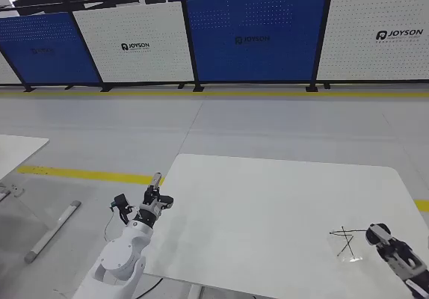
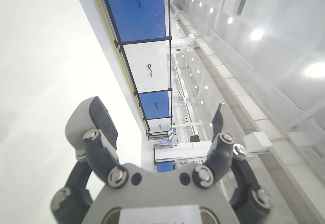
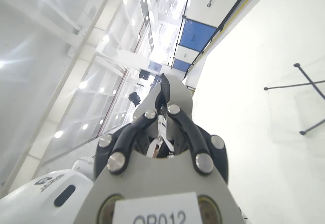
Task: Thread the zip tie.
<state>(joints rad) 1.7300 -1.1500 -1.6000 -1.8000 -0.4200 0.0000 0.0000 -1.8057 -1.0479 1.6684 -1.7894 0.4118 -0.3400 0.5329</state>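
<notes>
So the zip ties [image 1: 346, 233] are lying crossed over each other on the worktop [image 1: 274, 217], lower right of the top view, with nothing holding them. My right pincer [image 3: 163, 83] is just beside them, clamped closed on a zip tie. I guess it's carrying a tie it picked from the pile. The left pincer [image 2: 160, 113] is way over at the lower left by the worktop's edge, fingers spread wide and empty, well apart from the ties. Threading isn't underway yet, I'd say. The right one needs to stay shut to hold its tie.
</notes>
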